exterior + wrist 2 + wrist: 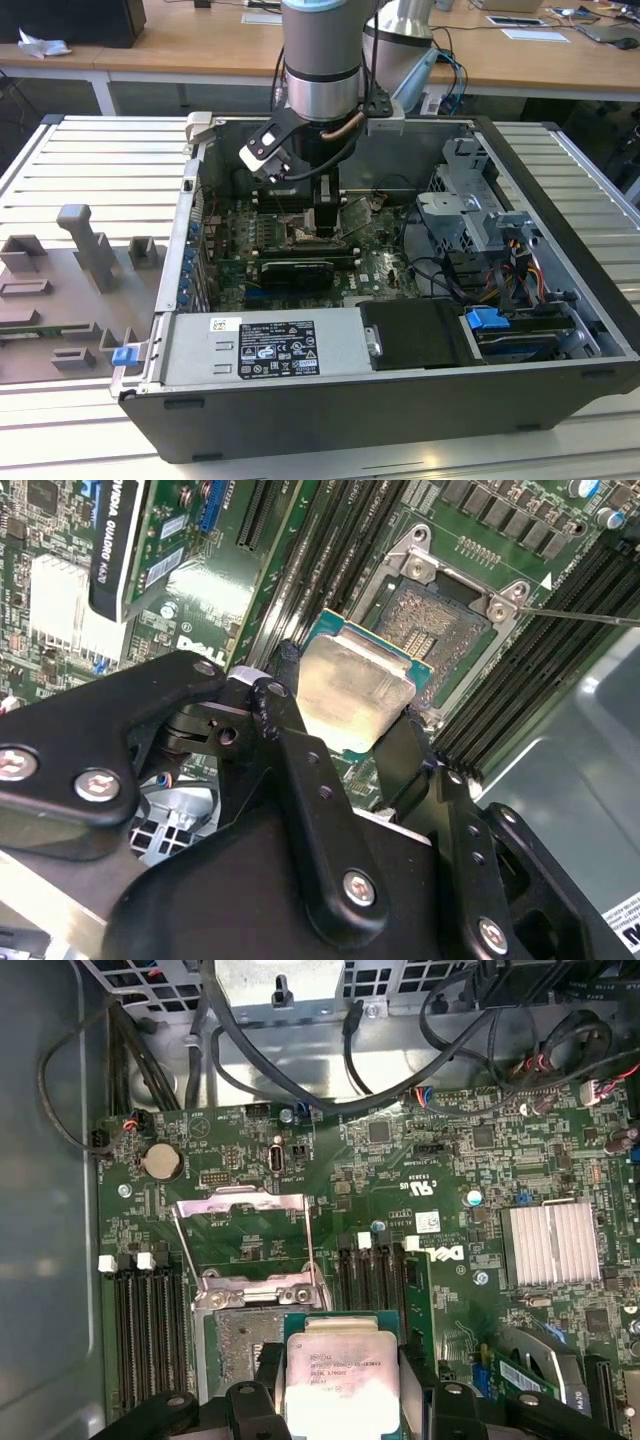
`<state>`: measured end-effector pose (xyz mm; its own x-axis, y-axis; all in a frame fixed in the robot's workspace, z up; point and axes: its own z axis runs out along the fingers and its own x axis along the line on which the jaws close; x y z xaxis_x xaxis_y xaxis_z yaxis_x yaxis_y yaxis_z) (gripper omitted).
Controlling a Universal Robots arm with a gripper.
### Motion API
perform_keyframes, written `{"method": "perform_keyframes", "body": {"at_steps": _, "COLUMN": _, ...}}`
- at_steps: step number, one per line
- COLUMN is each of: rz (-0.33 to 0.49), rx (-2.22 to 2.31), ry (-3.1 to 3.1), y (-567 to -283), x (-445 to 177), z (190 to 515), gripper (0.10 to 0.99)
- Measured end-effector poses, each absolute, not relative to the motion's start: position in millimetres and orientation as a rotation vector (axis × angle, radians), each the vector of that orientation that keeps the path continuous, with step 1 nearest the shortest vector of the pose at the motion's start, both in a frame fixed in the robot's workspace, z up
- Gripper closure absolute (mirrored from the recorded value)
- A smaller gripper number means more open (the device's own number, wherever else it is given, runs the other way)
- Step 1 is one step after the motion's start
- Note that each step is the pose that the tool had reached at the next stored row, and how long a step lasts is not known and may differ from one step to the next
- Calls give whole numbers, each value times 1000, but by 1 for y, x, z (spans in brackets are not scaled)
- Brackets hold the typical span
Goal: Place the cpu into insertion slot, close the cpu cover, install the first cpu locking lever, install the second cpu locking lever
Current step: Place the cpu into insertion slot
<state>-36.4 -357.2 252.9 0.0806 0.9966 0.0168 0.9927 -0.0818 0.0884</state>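
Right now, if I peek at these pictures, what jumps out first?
The shiny square cpu is pinched between the robot's black fingers, held over the green motherboard in both wrist views. Next to it the insertion slot lies bare, with its silvery cpu cover flipped open. In the exterior view, the big arm reaches down into an open computer case.

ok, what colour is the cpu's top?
The cpu is pale silver-beige, green-edged; best in the second wrist view.
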Motion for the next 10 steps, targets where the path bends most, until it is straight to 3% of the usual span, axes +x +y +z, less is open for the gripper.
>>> {"method": "perform_keyframes", "body": {"at_steps": 10, "rz": 113, "rx": 2269, "ry": 2093, "y": -355, "x": -35, "z": 246, "gripper": 545}}
